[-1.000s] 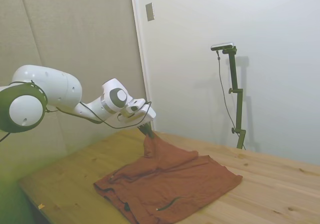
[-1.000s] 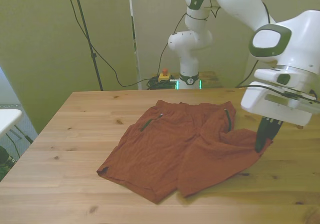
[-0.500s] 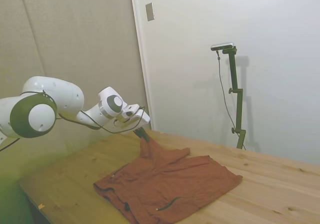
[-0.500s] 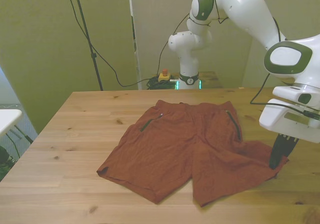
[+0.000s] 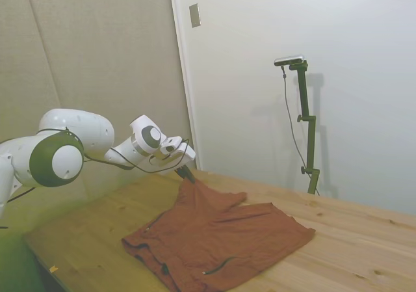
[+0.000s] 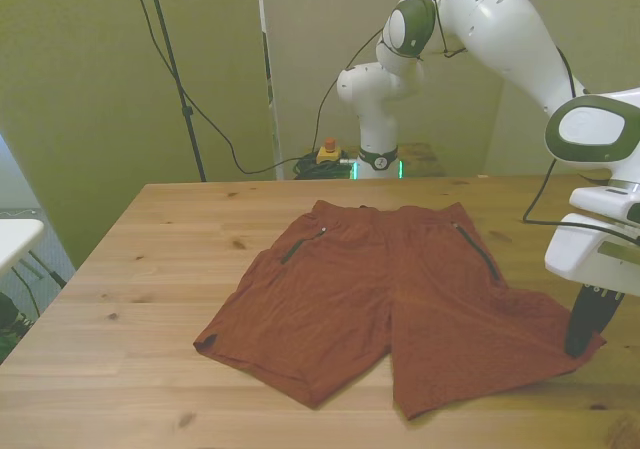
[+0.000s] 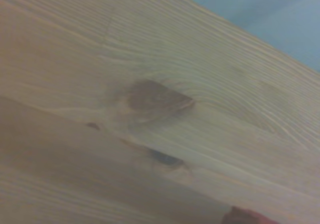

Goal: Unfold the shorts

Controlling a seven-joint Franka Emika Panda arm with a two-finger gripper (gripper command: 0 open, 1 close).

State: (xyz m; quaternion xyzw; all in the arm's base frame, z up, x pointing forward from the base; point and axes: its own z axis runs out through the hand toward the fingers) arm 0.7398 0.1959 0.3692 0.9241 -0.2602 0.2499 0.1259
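A rust-red pair of shorts point(image 6: 390, 299) lies spread across a wooden table point(image 6: 130, 279), with the waistband toward the far edge and both legs opened out toward the camera in the front view. Two dark pocket slits point(image 6: 300, 246) run down either side near the waistband. The leg on the front view's left lies flat. The leg on the front view's right is drawn out sideways, its outer corner raised a little off the wood. A white robot arm point(image 6: 500, 29) reaches over to that corner, and its dark gripper point(image 6: 583, 329) is pinched closed on the fabric there, close to the table's edge. From the side view, the gripper point(image 5: 188, 174) holds the cloth in a small peak while the rest of the shorts point(image 5: 221, 240) rest on the table. The wrist view shows mostly blurred wood grain with a knot point(image 7: 157, 100)
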